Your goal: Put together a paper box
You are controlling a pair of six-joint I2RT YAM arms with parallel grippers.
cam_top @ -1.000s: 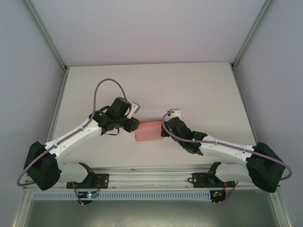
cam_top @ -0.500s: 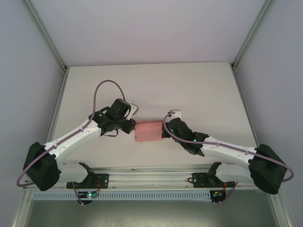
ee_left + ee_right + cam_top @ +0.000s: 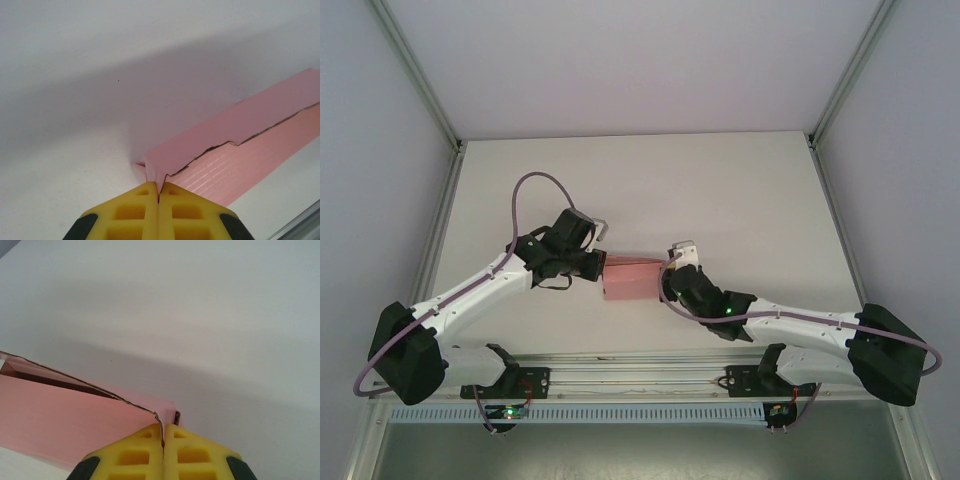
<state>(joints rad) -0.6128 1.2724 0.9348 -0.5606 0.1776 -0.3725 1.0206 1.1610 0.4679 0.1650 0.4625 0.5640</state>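
Status: the paper box (image 3: 632, 279) lies at centre frame in the top view, between the two arms and low over the desk (image 3: 740, 190). Whether it touches the desk cannot be told. It is judged partly formed. Its walls stand up as a shallow pink sleeve with one ragged edge and one end open. Closing the ends remains. The left fingers (image 3: 137, 207) are closed, pinching the box's left corner. The right fingers (image 3: 142, 450) are closed on its right corner. Both arms reach inward, wrists facing across the box.

Lab robot cell: white table (image 3: 720, 180), aluminium frame (image 3: 414, 70), plain grey walls (image 3: 620, 60).
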